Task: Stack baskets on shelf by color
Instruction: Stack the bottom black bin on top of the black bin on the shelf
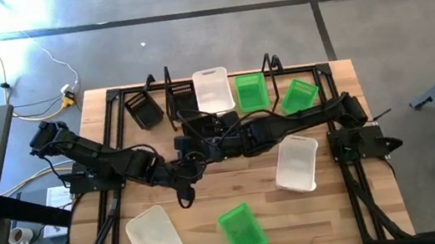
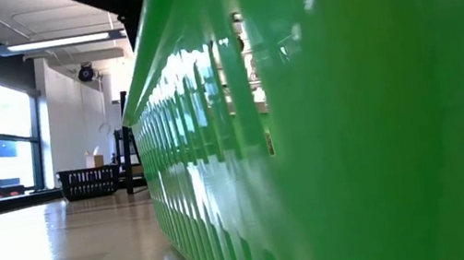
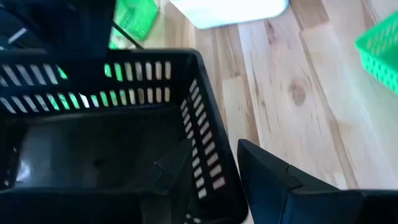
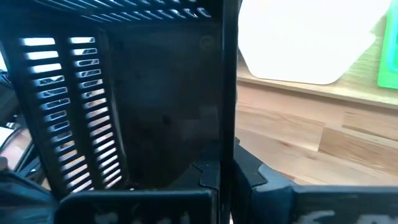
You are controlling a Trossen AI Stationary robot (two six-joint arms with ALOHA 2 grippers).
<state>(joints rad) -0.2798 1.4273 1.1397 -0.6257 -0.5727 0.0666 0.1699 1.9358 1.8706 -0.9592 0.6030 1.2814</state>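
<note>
I am reaching both arms inward so they are meeting over the middle of the desk (image 1: 355, 205), just in front of the shelf (image 1: 164, 85) along its far edge. My left gripper (image 3: 214, 163) is straddling the side wall of a black basket (image 3: 93, 149), one finger inside and one outside the slotted wall. My right gripper (image 4: 219, 174) is pinching another wall of the same basket, fingers closed on its rim.

On the shelf, a black basket (image 1: 184, 101), a white basket (image 1: 213, 90) and a green basket (image 1: 251, 91) are sitting side by side. Another black one (image 1: 144, 111) is lying beside the shelf's left end, and a tilted green one (image 1: 299, 94) beside its right end. A white basket (image 1: 297, 163) is lying toward the right edge, and another white one (image 1: 155, 240) and a green one (image 1: 241, 230) near the front edge.
</note>
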